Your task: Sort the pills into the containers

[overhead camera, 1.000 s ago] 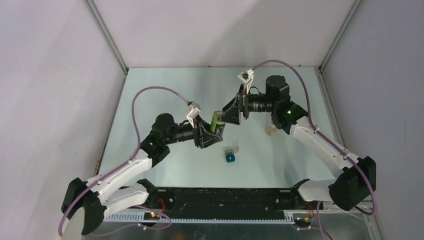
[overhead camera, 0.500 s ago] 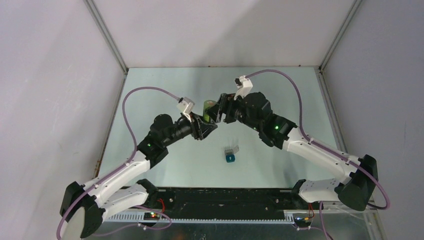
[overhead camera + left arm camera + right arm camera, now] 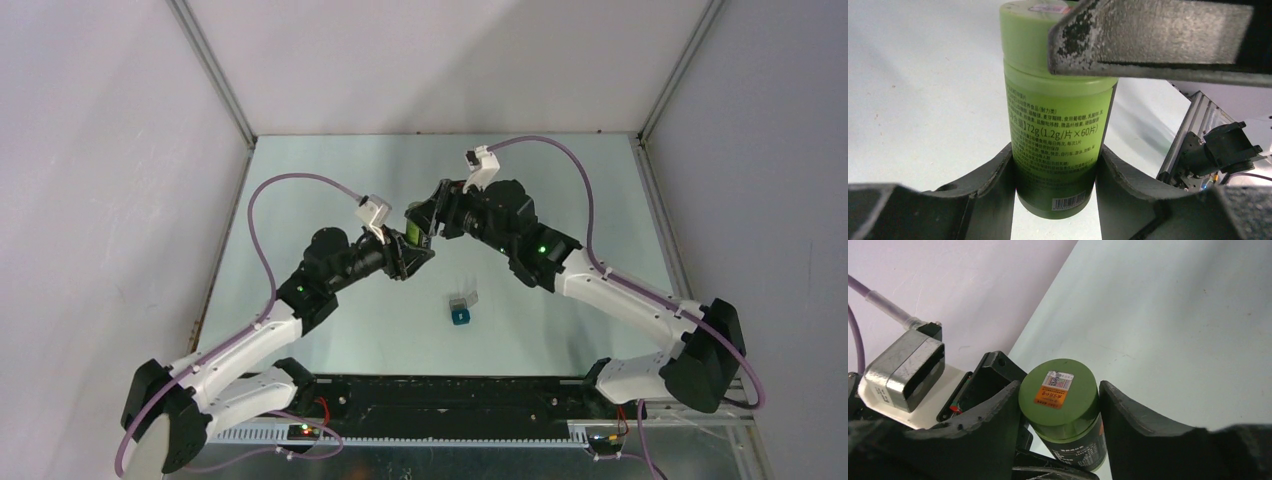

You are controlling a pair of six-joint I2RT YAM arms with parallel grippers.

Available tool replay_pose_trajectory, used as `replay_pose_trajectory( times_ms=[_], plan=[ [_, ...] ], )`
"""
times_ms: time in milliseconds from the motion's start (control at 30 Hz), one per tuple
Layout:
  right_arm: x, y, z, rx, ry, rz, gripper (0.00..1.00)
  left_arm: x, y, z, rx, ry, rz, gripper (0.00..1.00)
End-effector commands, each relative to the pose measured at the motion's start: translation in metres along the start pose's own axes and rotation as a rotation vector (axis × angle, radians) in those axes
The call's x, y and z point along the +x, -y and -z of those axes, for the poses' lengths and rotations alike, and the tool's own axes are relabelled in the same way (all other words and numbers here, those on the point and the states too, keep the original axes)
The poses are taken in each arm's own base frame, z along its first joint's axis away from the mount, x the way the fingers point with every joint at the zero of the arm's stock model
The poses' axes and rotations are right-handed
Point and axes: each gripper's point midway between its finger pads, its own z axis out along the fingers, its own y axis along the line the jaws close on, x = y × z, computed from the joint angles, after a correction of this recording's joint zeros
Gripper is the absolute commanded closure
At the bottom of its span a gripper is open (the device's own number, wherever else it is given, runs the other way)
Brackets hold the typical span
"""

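Left gripper point(image 3: 1054, 155) clamps the green-topped bottle point(image 3: 1058, 115) by its body; right gripper point(image 3: 1059, 389) pinches its lid point(image 3: 1070, 407). Teal block point(image 3: 460, 317) and grey piece point(image 3: 462, 300) lie on the table point(image 3: 320, 180) nearby, clear of both.

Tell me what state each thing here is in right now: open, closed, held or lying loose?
green bottle: held by its body in the left gripper.
lid: on the bottle, closed.
left gripper: shut on the green bottle.
right gripper: one finger on each side of the lid; I cannot tell if it is clamped.
grey piece: lying loose on the table.
teal piece: lying loose beside the grey one.
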Motion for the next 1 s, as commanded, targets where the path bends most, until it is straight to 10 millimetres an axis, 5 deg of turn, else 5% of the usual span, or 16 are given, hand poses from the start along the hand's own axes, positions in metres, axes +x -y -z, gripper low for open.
replay_pose_trajectory(
  times_ms=[0,100,133,233,267,367,533,600,633,667,733,800,967],
  plan=[
    [-0.002,-0.011,-0.002,-0.066,-0.003,-0.014,0.48,-0.015,0.004,-0.001,0.010,0.052,-0.021,1.00],
    [-0.005,-0.010,0.000,-0.078,-0.008,-0.001,0.94,-0.013,0.005,-0.001,0.022,0.045,-0.017,1.00],
    [-0.004,-0.014,0.003,-0.113,-0.018,0.022,0.98,-0.012,0.009,0.000,0.041,0.039,-0.014,1.00],
    [-0.005,-0.018,0.014,-0.241,-0.044,0.115,1.00,-0.012,0.022,0.004,0.107,0.034,-0.014,1.00],
    [0.010,-0.027,0.024,-0.357,-0.119,0.177,1.00,-0.011,0.029,0.005,0.147,0.025,-0.015,1.00],
    [0.019,-0.012,0.042,-0.477,-0.209,0.278,1.00,-0.012,0.044,0.011,0.229,0.013,-0.032,1.00],
    [0.035,-0.020,0.095,-0.830,-0.387,0.282,1.00,-0.011,0.075,0.023,0.409,-0.001,-0.062,1.00],
    [0.030,-0.015,0.091,-0.779,-0.372,0.271,1.00,-0.011,0.083,0.028,0.453,0.011,-0.064,1.00],
    [0.024,-0.009,0.084,-0.712,-0.343,0.270,0.96,-0.012,0.084,0.030,0.457,0.016,-0.065,1.00],
    [0.021,-0.006,0.080,-0.672,-0.329,0.260,0.63,-0.012,0.083,0.029,0.451,0.019,-0.067,1.00],
    [0.009,0.003,0.064,-0.518,-0.260,0.217,0.22,-0.012,0.078,0.027,0.420,0.018,-0.072,1.00],
    [-0.007,0.003,0.055,-0.383,-0.164,0.179,0.08,-0.012,0.070,0.023,0.372,0.017,-0.074,1.00],
    [-0.032,-0.007,0.040,-0.089,0.081,0.115,0.10,-0.016,0.039,0.010,0.198,0.037,-0.047,1.00]
  ],
)
